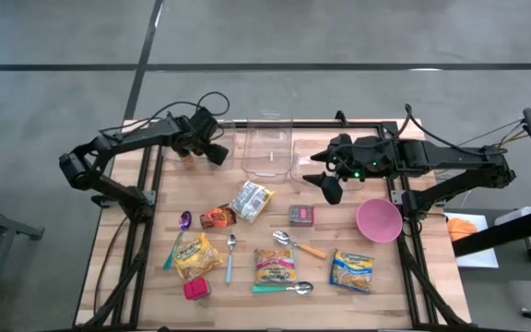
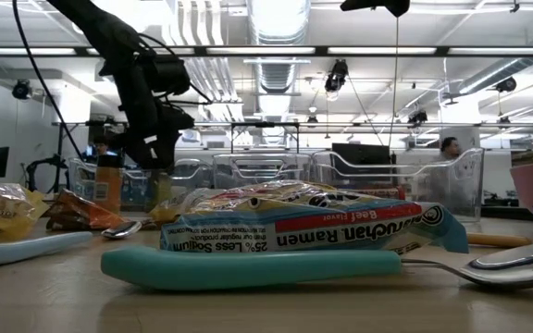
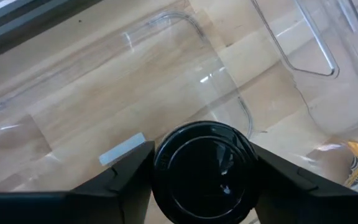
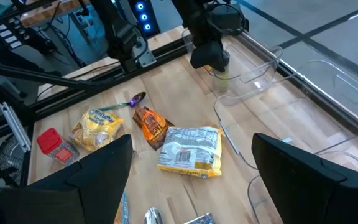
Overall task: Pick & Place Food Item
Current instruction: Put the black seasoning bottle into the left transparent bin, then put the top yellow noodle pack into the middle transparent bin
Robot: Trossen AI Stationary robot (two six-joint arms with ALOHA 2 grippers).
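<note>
**Left hand on black-lidded jar at far-left corner**

The left hand [image 3: 205, 180] has its 2 fingers around the black-lidded jar [image 3: 205, 171], inside a clear bin [image 1: 267, 148] near the desk's [image 1: 136, 267] far-left corner. The right hand [image 1: 328, 187] hovers spread near the desk's middle.

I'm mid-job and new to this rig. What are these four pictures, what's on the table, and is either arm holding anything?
Two dark robot arms work at a wooden table. One picture looks straight down, one looks level across the tabletop, and two come from cameras on the arms' wrists. The left gripper is at the table's far left, its fingers either side of a jar with a black lid inside a clear plastic bin; the jaws look to be loosening. The right gripper hovers open and empty over the middle. On the table lie ramen packets, snack packs, spoons and a pink bowl.
</note>
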